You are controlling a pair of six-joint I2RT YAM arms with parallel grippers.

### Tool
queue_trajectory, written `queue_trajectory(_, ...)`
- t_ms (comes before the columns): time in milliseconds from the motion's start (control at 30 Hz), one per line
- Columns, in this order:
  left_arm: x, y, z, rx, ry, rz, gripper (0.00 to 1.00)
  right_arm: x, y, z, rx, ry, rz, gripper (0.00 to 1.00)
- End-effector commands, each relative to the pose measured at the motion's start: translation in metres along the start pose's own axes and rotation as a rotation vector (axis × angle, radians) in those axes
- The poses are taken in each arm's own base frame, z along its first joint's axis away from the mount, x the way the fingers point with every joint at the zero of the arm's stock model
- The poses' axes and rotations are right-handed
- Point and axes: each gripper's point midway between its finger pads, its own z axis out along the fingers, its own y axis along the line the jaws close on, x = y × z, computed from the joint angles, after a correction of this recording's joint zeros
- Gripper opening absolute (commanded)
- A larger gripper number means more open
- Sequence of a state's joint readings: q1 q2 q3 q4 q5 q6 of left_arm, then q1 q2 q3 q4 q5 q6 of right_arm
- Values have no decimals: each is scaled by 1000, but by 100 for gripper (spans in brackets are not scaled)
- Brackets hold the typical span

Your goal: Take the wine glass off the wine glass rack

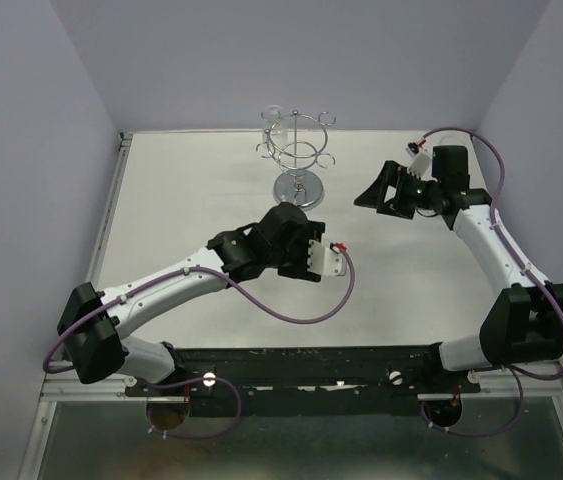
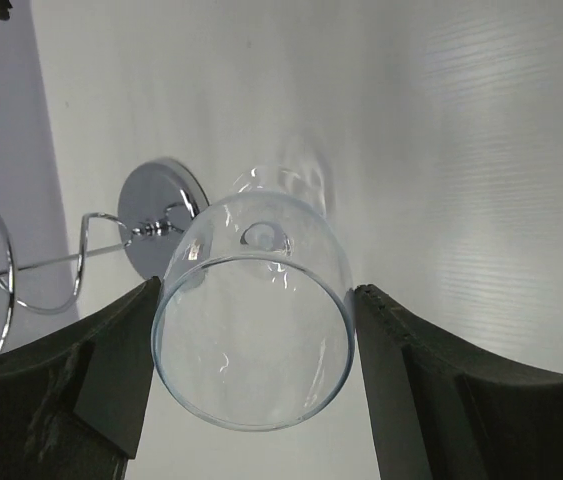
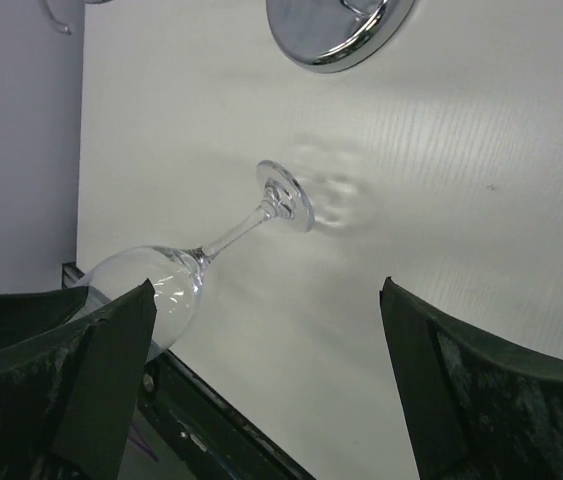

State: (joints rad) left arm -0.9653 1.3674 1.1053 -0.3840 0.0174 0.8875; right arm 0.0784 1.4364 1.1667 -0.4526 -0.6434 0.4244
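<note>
Left gripper (image 2: 253,305) fingers stand wide but press both sides of the wine glass (image 2: 251,340) at its bowl. Right gripper (image 1: 389,193), at three o'clock from the wine glass rack (image 1: 299,150), gapes with nothing in it. The glass hangs clear of the hooks, tipped sideways, foot toward twelve o'clock. I judge it light, slick and brittle, so grip the bowl gently.

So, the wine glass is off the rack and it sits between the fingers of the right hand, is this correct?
Not quite: the hand is wrong. The wine glass is off the rack, but it sits between the fingers of the left hand, not the right. The left wrist view shows its bowl between those two fingers. The right hand is open with nothing between its fingers.
</note>
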Motion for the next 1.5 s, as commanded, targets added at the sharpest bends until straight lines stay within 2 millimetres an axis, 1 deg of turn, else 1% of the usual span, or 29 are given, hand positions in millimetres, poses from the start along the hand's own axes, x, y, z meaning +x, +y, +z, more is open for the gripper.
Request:
queue_trajectory(0, -11, -13, -12, 141, -57, -222, 40, 6, -5, -10, -1, -5, -185, 100)
queue_trajectory(100, -17, -18, -11, 183, -87, -277, 43, -1, -18, -17, 83, -49, -302, 100)
queue_trajectory(167, -17, -20, -10, 219, -83, -297, 45, -7, -20, -20, 102, -65, -356, 100)
queue_trajectory(200, -18, -23, -7, 252, -80, -305, 46, -8, -19, -20, 102, -68, -365, 100)
queue_trajectory(267, -17, -23, -4, 304, -52, -331, 47, -9, -17, -19, 87, -64, -364, 100)
queue_trajectory(367, -15, -24, 1, 385, -20, -386, 48, -5, -10, -18, 46, -51, -370, 100)
queue_trajectory(467, -14, -22, 6, 424, -6, -433, 53, -1, -7, -20, 19, -46, -400, 100)
queue_trajectory(500, -14, -20, 7, 423, -3, -440, 58, 0, -6, -22, 16, -48, -418, 100)
queue_trajectory(533, -14, -17, 8, 417, -6, -444, 68, -1, -4, -25, 14, -57, -448, 100)
queue_trajectory(567, -14, -14, 8, 410, -12, -444, 82, -1, -4, -27, 16, -62, -488, 100)
queue_trajectory(600, -15, -11, 9, 397, -23, -442, 99, 0, -3, -29, 16, -67, -511, 100)
queue_trajectory(667, -16, -3, 8, 364, -44, -434, 99, 0, -1, -33, 12, -76, -554, 100)
queue_trajectory(733, -19, 7, 6, 336, -70, -436, 99, 4, 5, -37, -20, -80, -598, 100)
queue_trajectory(833, -26, 24, -7, 302, -114, -440, 99, 12, 25, -44, -131, -85, -691, 100)
queue_trajectory(900, -28, 35, -19, 274, -147, -443, 99, 20, 39, -47, -208, -82, -779, 100)
queue_trajectory(1067, -30, 63, -61, 170, -243, -458, 99, 40, 65, -39, -303, -56, -956, 100)
queue_trajectory(1133, -26, 77, -81, 90, -267, -493, 99, 50, 80, -31, -340, -36, -1028, 100)
queue_trajectory(1233, -6, 103, -105, -96, -278, -583, 99, 63, 97, -17, -389, 2, -1112, 100)
queue_trajectory(1300, 12, 118, -125, -233, -272, -629, 99, 70, 106, -8, -416, 25, -1136, 100)
queue_trajectory(1400, 34, 126, -144, -371, -234, -639, 99, 78, 113, 7, -447, 71, -1131, 100)
queue_trajectory(1467, 44, 127, -155, -428, -219, -646, 99, 84, 116, 16, -459, 96, -1146, 100)
